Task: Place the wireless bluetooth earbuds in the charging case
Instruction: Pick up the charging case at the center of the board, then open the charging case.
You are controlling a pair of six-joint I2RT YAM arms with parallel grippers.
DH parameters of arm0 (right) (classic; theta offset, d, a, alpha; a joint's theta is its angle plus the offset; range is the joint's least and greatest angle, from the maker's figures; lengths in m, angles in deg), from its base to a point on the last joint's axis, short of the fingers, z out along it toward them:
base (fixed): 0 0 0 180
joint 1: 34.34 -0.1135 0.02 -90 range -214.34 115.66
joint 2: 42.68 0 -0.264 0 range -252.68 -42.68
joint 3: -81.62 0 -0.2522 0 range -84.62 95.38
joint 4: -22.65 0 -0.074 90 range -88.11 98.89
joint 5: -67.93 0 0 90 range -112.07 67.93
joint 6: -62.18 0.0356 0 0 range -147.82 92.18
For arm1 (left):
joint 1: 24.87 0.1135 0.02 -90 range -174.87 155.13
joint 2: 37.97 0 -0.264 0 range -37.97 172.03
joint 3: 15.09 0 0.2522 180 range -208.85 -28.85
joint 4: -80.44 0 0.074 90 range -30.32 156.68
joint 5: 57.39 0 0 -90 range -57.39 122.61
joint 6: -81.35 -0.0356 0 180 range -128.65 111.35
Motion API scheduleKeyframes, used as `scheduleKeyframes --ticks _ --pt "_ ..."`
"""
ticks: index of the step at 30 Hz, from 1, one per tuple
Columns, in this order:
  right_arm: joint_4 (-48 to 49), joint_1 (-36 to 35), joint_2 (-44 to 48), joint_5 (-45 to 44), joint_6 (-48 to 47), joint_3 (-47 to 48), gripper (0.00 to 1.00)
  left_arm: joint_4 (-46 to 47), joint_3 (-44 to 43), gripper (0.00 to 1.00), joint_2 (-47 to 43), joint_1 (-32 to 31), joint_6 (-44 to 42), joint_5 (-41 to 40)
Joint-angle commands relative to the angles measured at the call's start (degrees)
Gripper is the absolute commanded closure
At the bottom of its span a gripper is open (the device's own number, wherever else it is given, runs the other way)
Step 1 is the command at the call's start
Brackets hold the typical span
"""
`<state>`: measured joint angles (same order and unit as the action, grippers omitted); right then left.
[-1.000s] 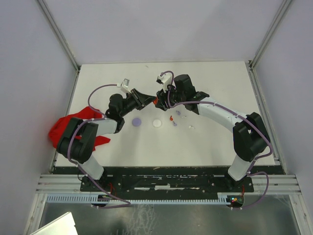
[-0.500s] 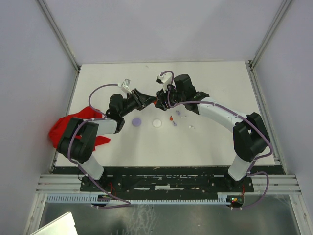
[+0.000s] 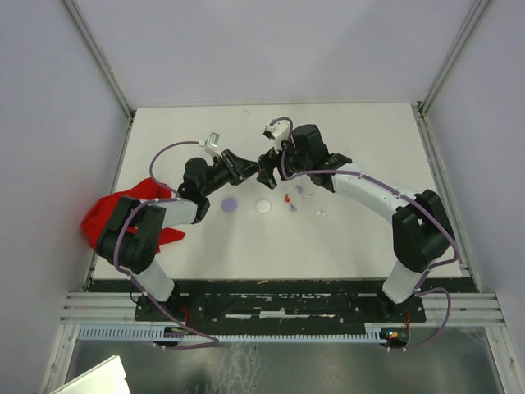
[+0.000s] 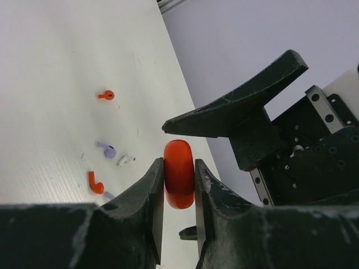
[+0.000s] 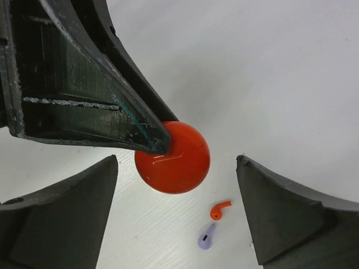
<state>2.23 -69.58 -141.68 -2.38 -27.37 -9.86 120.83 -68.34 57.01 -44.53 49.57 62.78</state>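
From above, my left gripper (image 3: 253, 170) and right gripper (image 3: 264, 168) meet tip to tip over the table (image 3: 344, 246), midway between its side edges and a little toward the far edge. The earbuds (image 3: 289, 199) lie loose just nearer than that, right of a white disc (image 3: 262, 207) and a lilac disc (image 3: 230, 203).

My left wrist camera shows my left fingers pinching the red charging case (image 4: 179, 174) by its flat faces, only near its lower rim. That is a thin hold. I see no opening in the case.

My right wrist camera shows my right jaws spread wide on either side of the case, touching nothing. If they close off-centre or pry hard, I judge the case could pivot or squirt out, drop among the earbuds and scatter them toward the edges.
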Motion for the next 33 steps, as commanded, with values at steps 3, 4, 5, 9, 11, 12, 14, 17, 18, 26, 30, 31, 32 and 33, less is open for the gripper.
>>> scheduleKeyframes --ticks 3,4,5,9,11,12,14,17,18,26,30,31,32,33 --pt "1.4 1.0 7.9 -5.5 3.7 0.1 0.00 1.3 -1.9 0.97 -0.4 -0.2 2.4 -1.2" --pt "0.6 1.3 8.8 -6.6 4.9 0.0 0.01 1.3 -1.9 0.97 -0.6 -0.2 2.4 -1.4" --pt "-0.1 1.5 9.5 -7.7 5.9 0.0 0.00 1.0 -1.9 0.97 -0.6 -0.2 2.4 -1.5" --pt "-4.1 2.0 10.4 -12.8 10.5 1.0 0.00 0.8 -1.8 0.97 -0.9 -0.2 3.1 -1.3" --pt "-6.0 2.0 9.8 -14.2 11.9 1.4 0.01 1.4 -1.7 0.97 -0.9 -0.2 3.7 -1.0" --pt "-6.7 2.0 9.3 -14.7 12.2 1.6 0.00 1.8 -1.6 0.97 -0.9 -0.2 4.0 -0.9" --pt "-7.6 2.0 8.4 -15.2 12.5 1.9 0.01 2.1 -1.6 0.97 -0.9 -0.2 4.7 -0.5" --pt "-7.1 2.0 7.4 -15.0 12.9 1.5 0.01 2.2 -1.8 0.97 -0.9 -0.2 5.2 -0.1" --pt "-6.8 2.0 7.1 -14.9 13.0 1.3 0.01 2.5 -1.9 0.97 -0.9 -0.2 5.6 0.1" --pt "-5.7 2.0 2.7 -14.4 13.9 2.2 0.01 4.8 -2.1 0.97 -0.5 -0.1 7.8 1.3" --pt "-3.4 1.9 0.7 -14.3 14.3 2.5 0.01 7.7 -1.7 0.97 0.4 -0.2 10.6 2.4" --pt "-3.3 2.0 0.2 -14.3 14.4 3.0 0.01 8.7 -1.5 0.97 0.5 -0.2 11.3 2.6" --pt "-2.8 2.0 -0.2 -14.3 14.5 3.2 0.01 9.6 -1.2 0.97 0.8 -0.2 12.1 2.7" --pt "-2.4 2.0 -0.7 -14.3 14.5 3.4 0.01 10.2 -0.9 0.97 0.9 -0.2 12.5 2.7"
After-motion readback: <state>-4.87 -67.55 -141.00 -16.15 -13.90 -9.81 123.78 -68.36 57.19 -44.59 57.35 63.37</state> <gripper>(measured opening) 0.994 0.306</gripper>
